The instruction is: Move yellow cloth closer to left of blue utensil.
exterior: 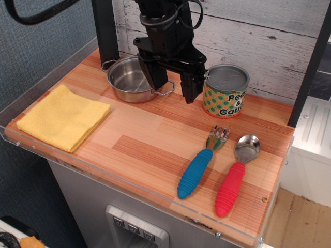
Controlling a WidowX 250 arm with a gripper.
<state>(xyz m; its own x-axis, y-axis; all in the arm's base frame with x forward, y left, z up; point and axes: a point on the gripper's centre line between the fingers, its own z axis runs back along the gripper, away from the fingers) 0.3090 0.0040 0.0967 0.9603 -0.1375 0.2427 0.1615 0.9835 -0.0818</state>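
Two containers sit at the back: we see an empty pot [133, 78] and a lidded can [224, 90]. Our gripper [174, 85] hangs open between them, holding nothing. We find the cloth [63, 117] far left, well apart from the fork [200, 163].

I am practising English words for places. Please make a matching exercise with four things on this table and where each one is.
Things:
1. yellow cloth
2. steel pot
3. can
4. red-handled spoon

Places:
A. just right of the blue-handled fork
B. back of the table, right of the gripper
C. far left edge of the table
D. back of the table, partly behind the gripper

Pairs: 1-C, 2-D, 3-B, 4-A
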